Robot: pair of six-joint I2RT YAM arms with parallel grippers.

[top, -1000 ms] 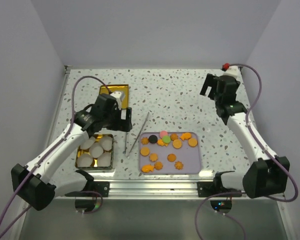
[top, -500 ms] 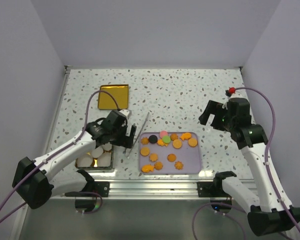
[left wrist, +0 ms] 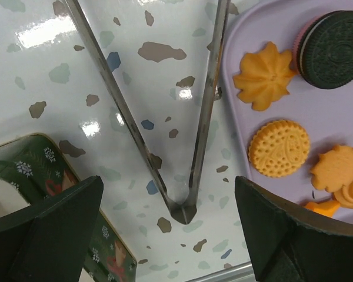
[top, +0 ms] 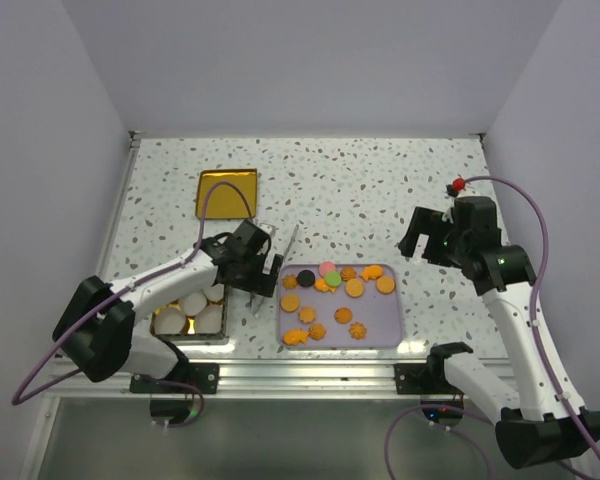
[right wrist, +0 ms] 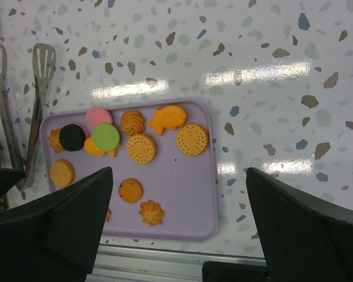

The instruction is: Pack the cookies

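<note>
Left gripper slid over my tongs
It and right gripper gape empty; right wrist alone shows slotted tips

The cookies lie on a tray by the table's near edge, tongs just left. Farther left sits a tin (paper cups inside), a lid behind.
</note>
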